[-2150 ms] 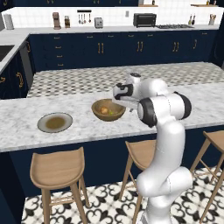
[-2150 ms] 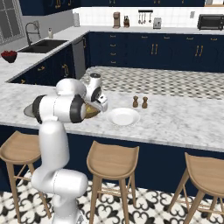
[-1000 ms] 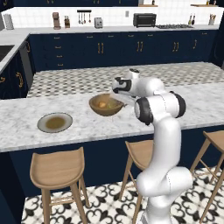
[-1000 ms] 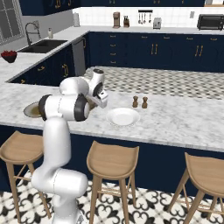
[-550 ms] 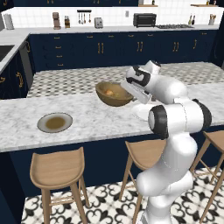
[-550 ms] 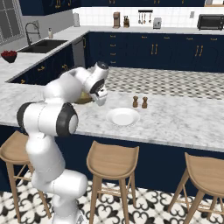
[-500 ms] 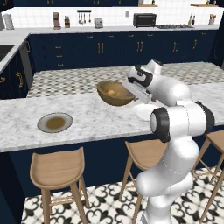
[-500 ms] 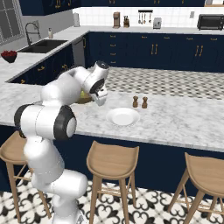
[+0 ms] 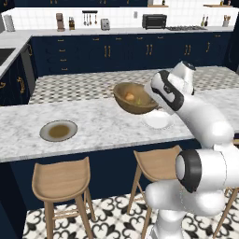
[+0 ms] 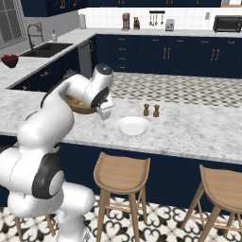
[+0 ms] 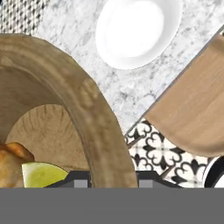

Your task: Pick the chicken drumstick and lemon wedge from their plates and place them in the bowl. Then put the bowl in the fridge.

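Spillage is the main risk here. Starting at the left, the grey plate (image 9: 58,130) sits on the surface (image 9: 98,126), with its brown food still in the centre. Next comes the bowl (image 9: 134,98), lifted clear above the marble and tipped toward the camera, with the drumstick (image 9: 129,96) and lemon wedge (image 9: 138,100) loose inside. The tool (image 11: 113,178) is clamped on the thick rim at one side only, so the weight hangs off that pinch. I judge a fast swing toward the fridge could rotate the bowl in the grip, or slide the food out over the low edge. Further right, the white plate (image 9: 158,120) lies just beneath; dropping low would clip it.
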